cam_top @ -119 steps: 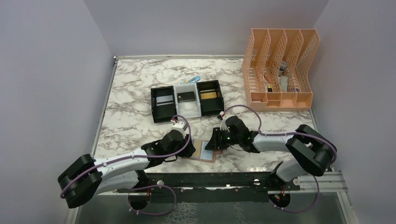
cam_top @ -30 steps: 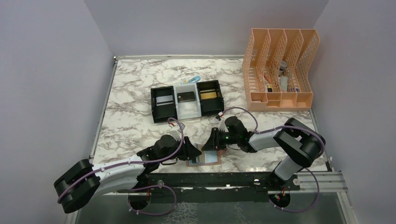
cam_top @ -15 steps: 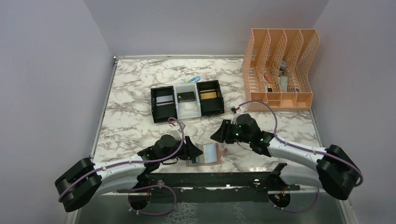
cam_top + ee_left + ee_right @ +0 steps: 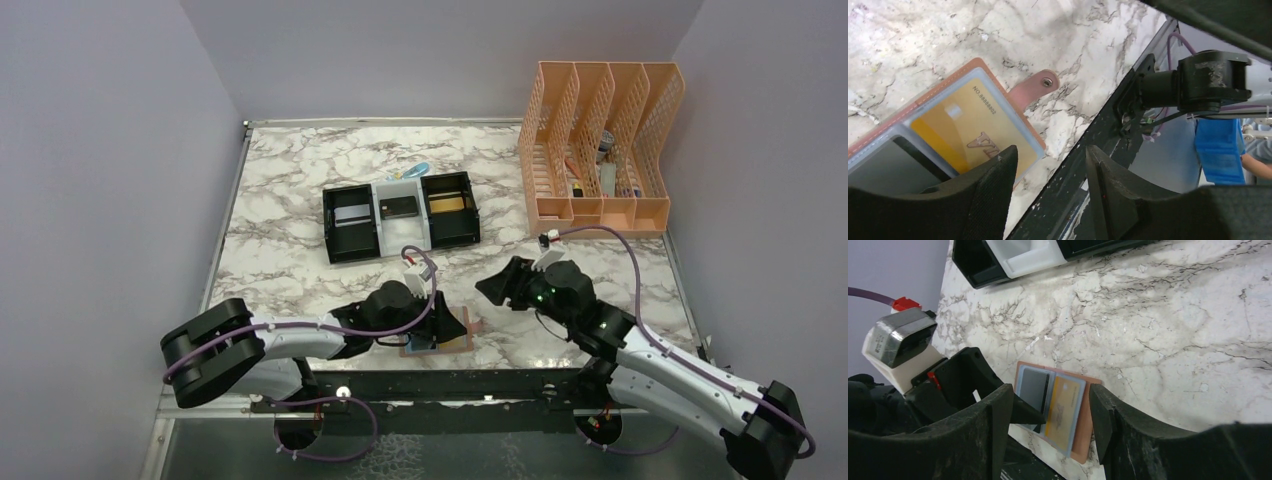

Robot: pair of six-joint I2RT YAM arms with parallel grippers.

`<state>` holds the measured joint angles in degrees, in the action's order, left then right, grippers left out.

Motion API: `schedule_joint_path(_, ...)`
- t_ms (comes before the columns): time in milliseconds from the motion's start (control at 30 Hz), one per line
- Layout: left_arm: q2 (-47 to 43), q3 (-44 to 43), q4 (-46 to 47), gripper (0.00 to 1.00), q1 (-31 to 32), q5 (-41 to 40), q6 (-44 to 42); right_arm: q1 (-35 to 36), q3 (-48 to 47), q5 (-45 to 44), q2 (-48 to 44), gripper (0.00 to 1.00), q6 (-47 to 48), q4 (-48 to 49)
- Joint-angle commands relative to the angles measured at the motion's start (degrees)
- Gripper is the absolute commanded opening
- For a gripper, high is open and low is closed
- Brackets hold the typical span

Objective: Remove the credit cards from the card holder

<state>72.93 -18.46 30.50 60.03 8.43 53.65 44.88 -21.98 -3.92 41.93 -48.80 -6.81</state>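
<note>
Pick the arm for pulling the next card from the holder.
Left. Its pincer hangs open right over the open holder, beside the dark card. The right pincer is open too, but off to the holder's side, not above it.

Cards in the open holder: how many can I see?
2. A gold card on the snap tab side, a dark card next to it, both in the holder. Others may hide behind them.

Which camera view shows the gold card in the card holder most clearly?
Left wrist view: the gold card is close, its number readable. Right wrist view shows it small; top view only an orange sliver.
</note>
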Motion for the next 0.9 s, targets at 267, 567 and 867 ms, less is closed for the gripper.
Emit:
schedule_joint_path(267,-11.1,6.11,-4.26,0.57,0.53,-9.59,-0.55,-0.15,4.36,10.48,-2.68,0.55,6.64,8.51)
schedule_joint_path(567,-20.73,4.12,-19.13,0.58,0.43,-17.91,-1.34,-0.18,-1.29,25.34,16.57,0.42,8.54,13.07)
schedule_joint_path(867,-19.85,4.38,-12.8,0.63,0.35,-13.95,-1.69,-0.15,-5.24,28.9,31.54,0.27,9.1,11.94)
